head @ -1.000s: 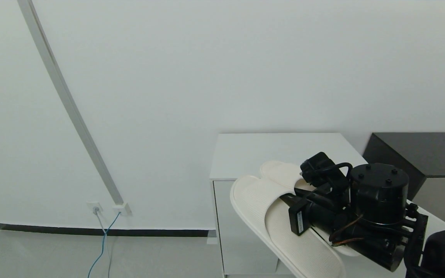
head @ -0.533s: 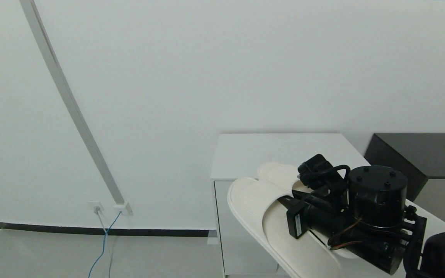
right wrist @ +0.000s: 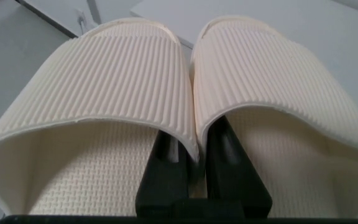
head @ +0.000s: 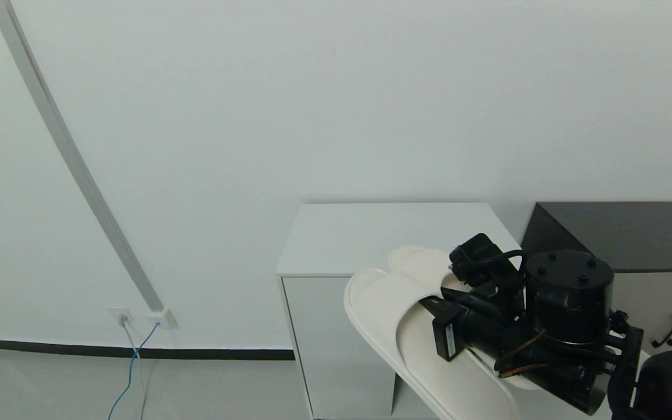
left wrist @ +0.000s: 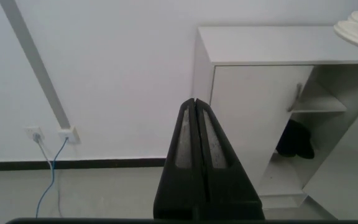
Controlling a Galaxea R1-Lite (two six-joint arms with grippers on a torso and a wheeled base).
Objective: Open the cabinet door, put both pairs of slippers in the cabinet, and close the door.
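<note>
Wall trunking (head: pixel 83 164) runs slantwise down to two sockets (head: pixel 161 318) with cables plugged in; neither concerns the task.

Left gripper (left wrist: pixel 194 102): fingers pressed flat together, nothing between them; aimed toward the cabinet.

White cabinet (head: pixel 388 236): stands against the wall; in the left wrist view its door (left wrist: pixel 260 124) is swung open, baring a shelf (left wrist: pixel 325 107) and a dark item (left wrist: pixel 294 140) below it, kind not discernible.

Pair of slippers (head: pixel 397 318): carried in the air in front of the cabinet, toes toward it, soles tilted.

Right gripper (right wrist: pixel 196 155): one finger inside each slipper; the two adjoining upper edges are pinched between them.

Handling, by estimate: light; soft ribbed cloth uppers on thin flexible soles; unsupported heels will likely sag; not fragile; not slippery.

Recommended hold: the present one, at the neighbouring inner edges of the uppers, so that both slippers travel as one unit; a loose pinch could let one slide out.

Dark cabinet (head: pixel 616 233): stands just beside the white one, on the right.
</note>
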